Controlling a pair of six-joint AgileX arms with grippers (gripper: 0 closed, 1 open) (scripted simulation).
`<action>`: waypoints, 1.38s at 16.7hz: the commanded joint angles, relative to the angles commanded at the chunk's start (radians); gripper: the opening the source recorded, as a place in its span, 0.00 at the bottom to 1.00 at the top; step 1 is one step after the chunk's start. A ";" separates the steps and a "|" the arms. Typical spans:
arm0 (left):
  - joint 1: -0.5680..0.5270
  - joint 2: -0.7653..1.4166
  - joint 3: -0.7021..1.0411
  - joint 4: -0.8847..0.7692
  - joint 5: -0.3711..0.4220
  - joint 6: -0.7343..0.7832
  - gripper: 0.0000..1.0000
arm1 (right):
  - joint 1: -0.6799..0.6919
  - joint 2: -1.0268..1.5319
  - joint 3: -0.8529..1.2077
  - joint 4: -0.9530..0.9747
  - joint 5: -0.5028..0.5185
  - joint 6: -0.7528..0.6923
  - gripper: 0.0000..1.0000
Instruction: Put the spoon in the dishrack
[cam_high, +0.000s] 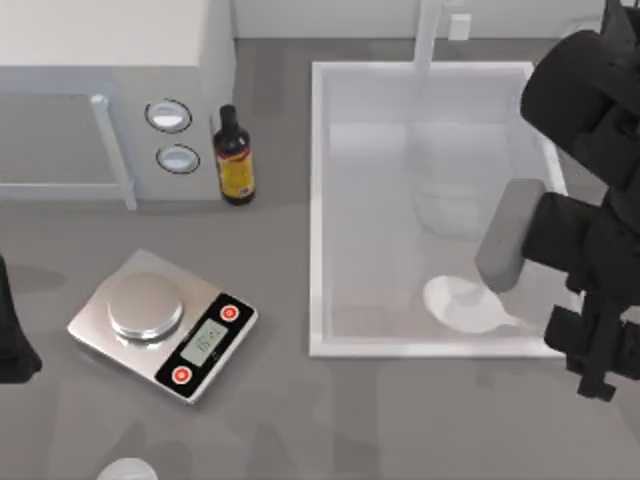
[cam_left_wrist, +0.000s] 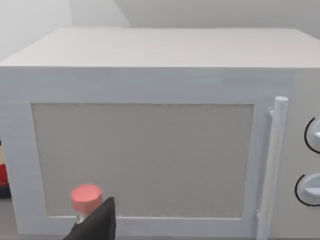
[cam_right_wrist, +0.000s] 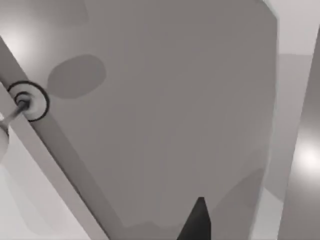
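The white spoon (cam_high: 462, 303) lies in the front right corner of the white sink basin (cam_high: 318, 200). Its oval bowl points left and its thin handle runs right, under my right arm. My right gripper (cam_high: 580, 335) hangs over the basin's front right rim, right where the handle disappears; I cannot tell whether it touches the spoon. My left arm (cam_high: 12, 335) is parked at the table's left edge. In the left wrist view a dark part of my left gripper (cam_left_wrist: 95, 225) sits beside a small red-pink knob (cam_left_wrist: 86, 197). The dishrack is out of view.
A white microwave (cam_high: 100, 100) stands at the back left, with a dark bottle (cam_high: 235, 157) beside it. A kitchen scale (cam_high: 165, 325) lies front left. A small white object (cam_high: 128, 470) sits at the front edge. The faucet (cam_high: 428, 35) rises behind the basin.
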 joint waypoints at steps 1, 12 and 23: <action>0.000 0.000 0.000 0.000 0.000 0.000 1.00 | -0.002 -0.016 0.043 -0.050 0.000 0.000 0.00; 0.000 0.000 0.000 0.000 0.000 0.000 1.00 | -0.036 -0.065 0.128 -0.110 -0.018 0.016 0.00; 0.000 0.000 0.000 0.000 0.000 0.000 1.00 | -0.707 -0.299 -0.021 0.650 -0.348 0.305 0.00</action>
